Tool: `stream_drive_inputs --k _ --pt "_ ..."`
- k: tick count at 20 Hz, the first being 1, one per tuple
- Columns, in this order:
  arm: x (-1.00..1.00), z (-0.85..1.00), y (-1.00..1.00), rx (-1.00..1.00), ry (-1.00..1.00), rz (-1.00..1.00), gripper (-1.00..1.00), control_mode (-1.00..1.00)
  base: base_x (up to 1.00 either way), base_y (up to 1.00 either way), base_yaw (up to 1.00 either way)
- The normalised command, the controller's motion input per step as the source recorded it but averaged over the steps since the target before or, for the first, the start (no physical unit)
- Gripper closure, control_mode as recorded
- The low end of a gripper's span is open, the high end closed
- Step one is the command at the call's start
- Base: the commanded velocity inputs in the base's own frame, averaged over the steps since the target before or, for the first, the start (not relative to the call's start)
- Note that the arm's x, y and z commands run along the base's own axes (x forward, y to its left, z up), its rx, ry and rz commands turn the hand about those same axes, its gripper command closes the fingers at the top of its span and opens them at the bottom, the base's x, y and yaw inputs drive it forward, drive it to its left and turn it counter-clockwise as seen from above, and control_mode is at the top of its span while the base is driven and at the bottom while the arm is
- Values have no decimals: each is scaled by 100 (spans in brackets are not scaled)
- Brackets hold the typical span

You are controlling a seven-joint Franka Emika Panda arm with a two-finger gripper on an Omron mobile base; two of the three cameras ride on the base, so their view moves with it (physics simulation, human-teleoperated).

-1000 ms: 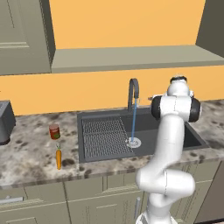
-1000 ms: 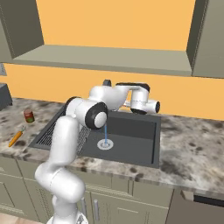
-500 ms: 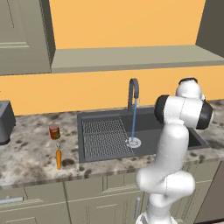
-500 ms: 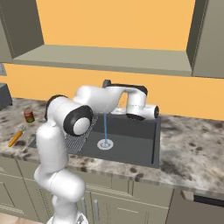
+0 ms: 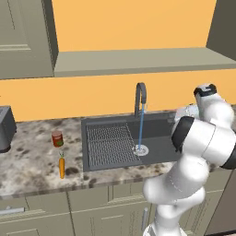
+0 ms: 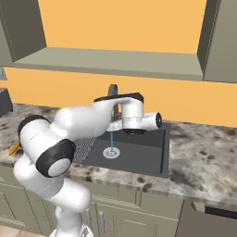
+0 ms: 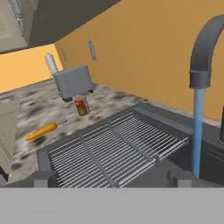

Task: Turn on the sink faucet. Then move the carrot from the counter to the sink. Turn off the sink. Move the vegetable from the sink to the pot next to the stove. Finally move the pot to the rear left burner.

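Note:
Water runs in a blue stream from the dark gooseneck faucet (image 5: 140,93) (image 7: 204,47) down to the round drain of the sink (image 5: 159,133) (image 6: 143,155). The carrot (image 5: 61,167) (image 7: 41,130) lies on the granite counter (image 5: 32,161) left of the basin, just in front of a red can (image 5: 57,138) (image 7: 80,106). My gripper (image 6: 115,126) (image 7: 113,178) hovers over the basin, right of the stream. It looks across the ribbed drainer (image 7: 113,151) toward the carrot, open, with nothing between its fingers. The pot and the stove are out of view.
A grey boxy appliance (image 5: 4,129) (image 7: 73,82) stands on the counter beyond the can, at the far left. Wall cabinets and a shelf hang above the sink. To the right of the basin stretches more counter (image 6: 203,157).
The hand has dropped lower and drawn back from the faucet, and the elbow has swung nearer the cameras. The water keeps running, and the carrot and can have not moved.

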Motion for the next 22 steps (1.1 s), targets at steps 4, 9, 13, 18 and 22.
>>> stream_drive_inputs --k 4,9,13,18,22 --pt "-94 26 36 -20 -3 8 -100 -100 0 0 0" --pt "-70 32 58 -24 -2 16 -100 -100 0 0 0" --pt "-53 41 73 -26 -1 20 -100 -100 0 0 0" --pt "-45 41 76 -26 -1 21 -100 -100 0 0 0" --pt "-34 28 74 -24 -1 23 -100 -100 0 0 0"
